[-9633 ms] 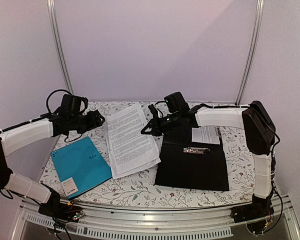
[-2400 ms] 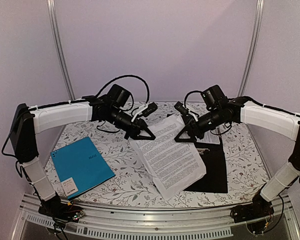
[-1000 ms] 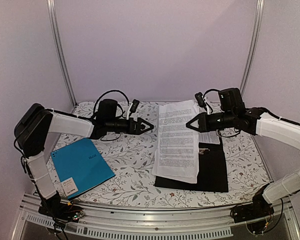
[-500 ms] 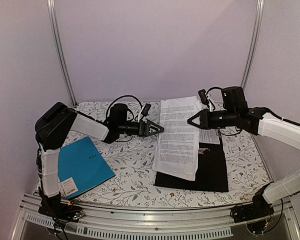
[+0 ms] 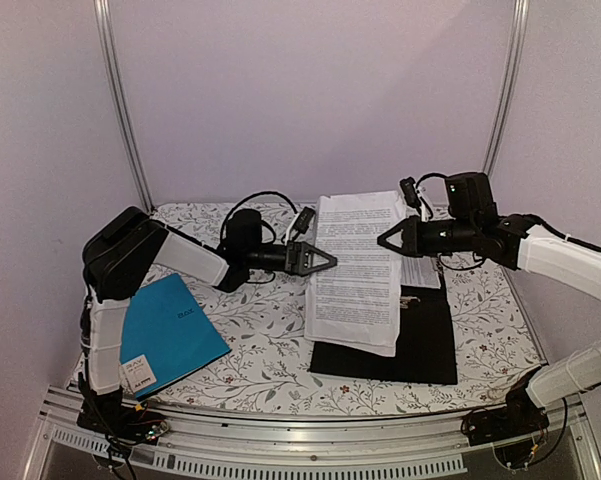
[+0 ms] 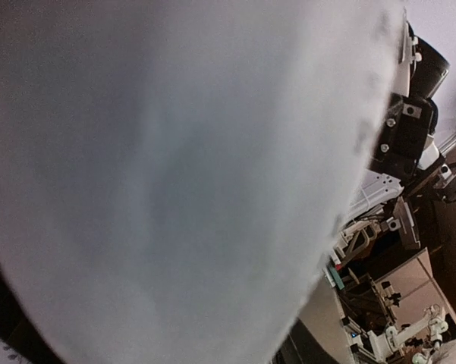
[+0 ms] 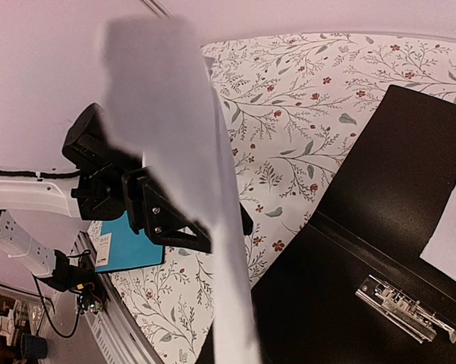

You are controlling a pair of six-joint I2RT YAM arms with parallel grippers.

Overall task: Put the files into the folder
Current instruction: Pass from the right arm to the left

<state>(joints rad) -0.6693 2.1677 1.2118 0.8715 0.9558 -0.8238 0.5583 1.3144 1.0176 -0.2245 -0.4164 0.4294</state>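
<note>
The files (image 5: 355, 270), white printed sheets, hang lifted over the table's middle, their lower end drooping onto the open black folder (image 5: 425, 345). My right gripper (image 5: 383, 239) is shut on their right edge. My left gripper (image 5: 328, 260) reaches in level from the left to their left edge. In the right wrist view its fingers (image 7: 174, 224) show on either side of the blurred sheet (image 7: 228, 303), still apart. In the left wrist view the paper (image 6: 174, 182) fills the frame and hides my own fingers. The folder's silver clip (image 7: 406, 307) lies bare.
A teal-blue folder (image 5: 165, 330) lies flat at the front left. Another printed sheet (image 5: 420, 272) rests on the black folder's far part, beside the clip. Metal posts and pale walls close in the back. The table's front rail runs between the arm bases.
My left gripper has pushed right from open table to the sheets' left edge, its jaws narrowing. The right gripper has moved right and up with the sheets, which swung slightly.
</note>
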